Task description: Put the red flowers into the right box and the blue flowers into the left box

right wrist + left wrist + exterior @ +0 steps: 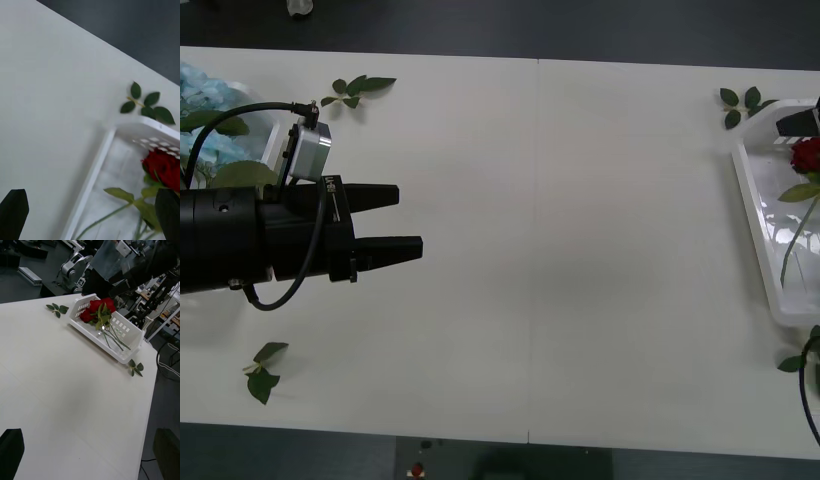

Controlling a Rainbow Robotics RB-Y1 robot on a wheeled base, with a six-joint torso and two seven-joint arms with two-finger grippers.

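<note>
The white table [580, 250] is stretching across the front view. The left arm is reaching over its left side, and the left gripper [390, 222] is hovering above bare tabletop with its two black fingers spread apart and nothing between them. Behind that arm, at the far left edge, the blue flowers [205, 115] are lying in the left box [273, 140], whose white wall is peeking out beside the wrist.

At the right edge the right box [755, 215] is sitting with the red flowers [98, 308] lying inside it, blooms toward one end and stems running along the glossy bottom; there are probably three or four, but the heads are overlapping too much for a count. The right gripper [93, 213] is hanging over that box's near rim, its fingers parted and gripping nothing.

Loose leaf sprigs [358, 90] are lying on the table near both boxes, with another at the front left.
</note>
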